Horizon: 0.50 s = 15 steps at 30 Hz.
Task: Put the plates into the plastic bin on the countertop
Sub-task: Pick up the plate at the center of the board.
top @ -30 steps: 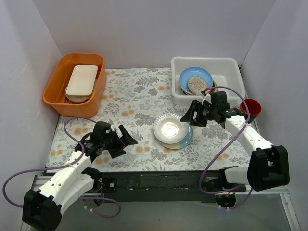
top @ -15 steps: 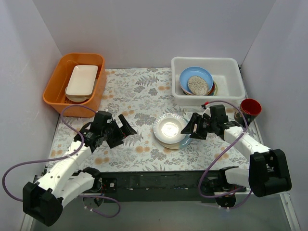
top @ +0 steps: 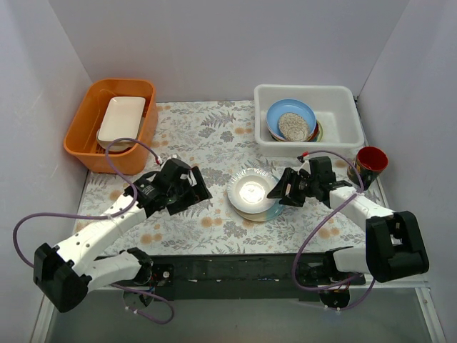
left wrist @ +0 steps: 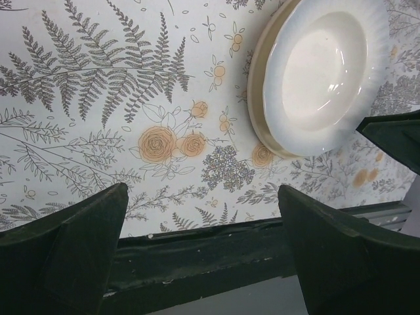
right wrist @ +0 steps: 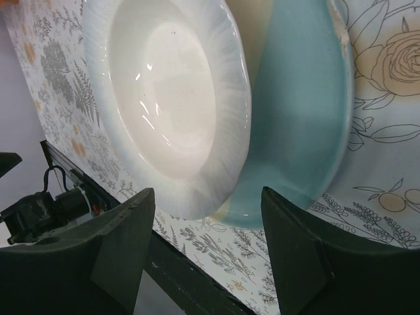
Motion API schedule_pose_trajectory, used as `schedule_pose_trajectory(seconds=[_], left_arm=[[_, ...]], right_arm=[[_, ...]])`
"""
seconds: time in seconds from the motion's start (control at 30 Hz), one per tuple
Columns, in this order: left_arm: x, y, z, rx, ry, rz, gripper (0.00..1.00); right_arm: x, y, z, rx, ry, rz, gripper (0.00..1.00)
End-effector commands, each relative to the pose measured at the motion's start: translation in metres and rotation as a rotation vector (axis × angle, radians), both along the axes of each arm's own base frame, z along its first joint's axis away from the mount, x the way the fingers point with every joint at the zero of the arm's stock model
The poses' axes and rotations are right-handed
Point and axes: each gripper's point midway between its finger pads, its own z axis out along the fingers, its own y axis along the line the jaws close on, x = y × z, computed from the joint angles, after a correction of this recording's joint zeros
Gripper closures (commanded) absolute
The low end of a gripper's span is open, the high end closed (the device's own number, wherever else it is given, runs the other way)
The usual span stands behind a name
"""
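White plate [right wrist: 170, 98] with a fluted rim; pale blue plate [right wrist: 295, 118]; countertop [left wrist: 98, 79] — grey ferns, orange flowers.

Open countertop [top: 207, 139] runs between the orange tub [top: 82, 146] far left and the plastic bin [top: 337, 121] far right. Stacked plates [top: 291, 121] fill the bin's left half; its right half is free. A red cup [top: 371, 158] crowds its near right corner.

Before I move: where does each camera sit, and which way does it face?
Top external: above and behind the robot, looking down on the countertop; left arm and right arm show.
Left wrist: on the left arm, facing down at the white plate; left claw open at bottom.
Right wrist: close over the same plate; right claw open at bottom.
Shared: all three show the white plate.
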Motion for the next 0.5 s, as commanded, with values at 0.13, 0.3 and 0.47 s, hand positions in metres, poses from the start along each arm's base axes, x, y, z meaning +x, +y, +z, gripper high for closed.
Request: schedule_pose_trajectory(seconds=[0.13,0.3,0.47], left_arm=[[-0.005,-0.018,0.01,0.125,-0.054,0.039,0.02],[-0.016,-0.034,0.003,0.152,-0.041,0.005,0.02],[-0.018,-0.039,0.003,0.167,-0.039,-0.006,0.02]], right_arm=[[0.004,0.006,-0.011,0.03,0.003,-0.006,0.3],[0.009,0.008,-0.014,0.045,0.003,-0.018,0.36],[0.014,0.011,-0.017,0.065,0.014,-0.029,0.41]])
